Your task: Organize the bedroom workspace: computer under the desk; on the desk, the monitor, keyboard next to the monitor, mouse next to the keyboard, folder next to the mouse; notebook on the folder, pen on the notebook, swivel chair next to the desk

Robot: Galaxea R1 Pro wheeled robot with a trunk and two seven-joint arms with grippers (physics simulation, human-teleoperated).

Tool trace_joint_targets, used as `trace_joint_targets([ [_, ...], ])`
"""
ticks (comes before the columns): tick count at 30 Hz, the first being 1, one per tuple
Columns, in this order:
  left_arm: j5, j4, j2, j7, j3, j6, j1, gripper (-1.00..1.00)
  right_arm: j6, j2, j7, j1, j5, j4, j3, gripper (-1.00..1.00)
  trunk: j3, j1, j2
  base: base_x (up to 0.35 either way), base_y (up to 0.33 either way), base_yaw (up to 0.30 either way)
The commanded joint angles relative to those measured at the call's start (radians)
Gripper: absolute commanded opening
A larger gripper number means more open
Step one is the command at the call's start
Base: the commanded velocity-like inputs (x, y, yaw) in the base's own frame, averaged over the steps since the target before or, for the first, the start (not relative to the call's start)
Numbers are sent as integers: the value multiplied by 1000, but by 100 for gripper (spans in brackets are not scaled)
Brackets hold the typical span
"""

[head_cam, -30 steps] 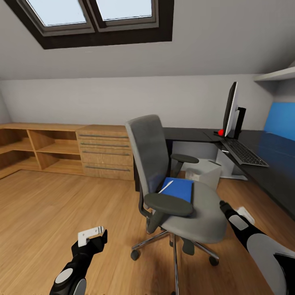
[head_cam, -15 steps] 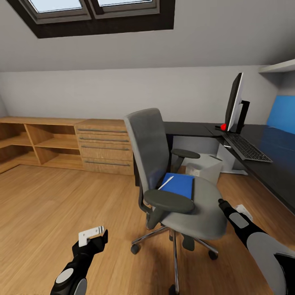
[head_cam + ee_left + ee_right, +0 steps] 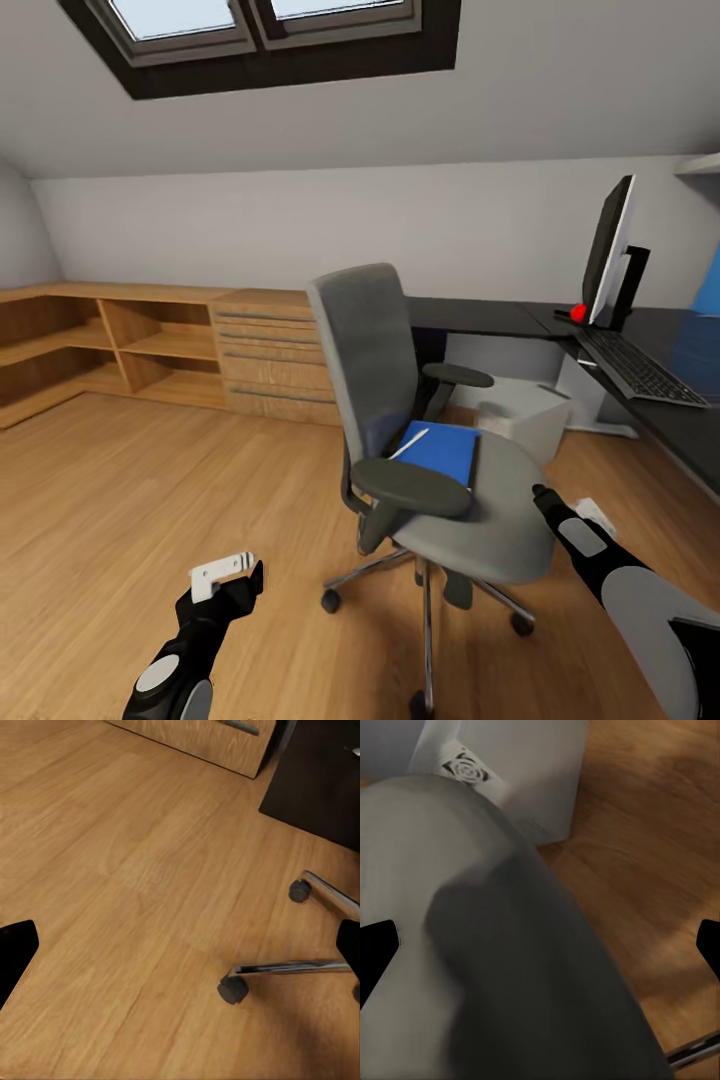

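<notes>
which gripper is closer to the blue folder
Right. The right gripper hangs beside the chair seat's edge, on the desk side of the folder. The left gripper is low over the floor, on the chair's other side.

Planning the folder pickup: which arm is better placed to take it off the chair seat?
Probably the right gripper: it hovers beside the swivel chair seat, near the folder. The left gripper hangs over floor, beyond the armrest.
</notes>
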Motion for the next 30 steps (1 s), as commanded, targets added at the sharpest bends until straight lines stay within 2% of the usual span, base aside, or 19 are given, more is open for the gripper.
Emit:
trace_joint_targets([
  [1, 10, -1, 0, 8, -2, 3, 0, 100, -3, 0, -2, 1, -19, 37, 12, 100, -1, 0, 0, 22, 0, 214],
  [8, 9, 4, 0, 6, -2, 3, 0, 100, -3, 0, -2, 1, -19, 36, 13, 100, -1, 0, 0, 181, 0, 215],
  [22, 9, 6, -1, 6, -4, 4, 0, 100, -3, 0, -2, 1, -18, 33, 13, 100, -1, 0, 0, 8, 0, 218],
  [23, 9, 7, -1, 6, -7, 4, 0, 100, -3, 0, -2, 1, -18, 30, 13, 100, -1, 0, 0, 0, 0, 255],
  [26, 9, 10, 0, 7, -53, 4, 0, 100, -3, 1, 3, 1, -18, 22, 17, 100, -1, 0, 0, 0, 0, 266],
  [30, 8, 17, 0, 7, -58, 3, 0, 100, -2, 1, 45, 1, -17, 22, 18, 100, -1, 0, 0, 0, 0, 270],
])
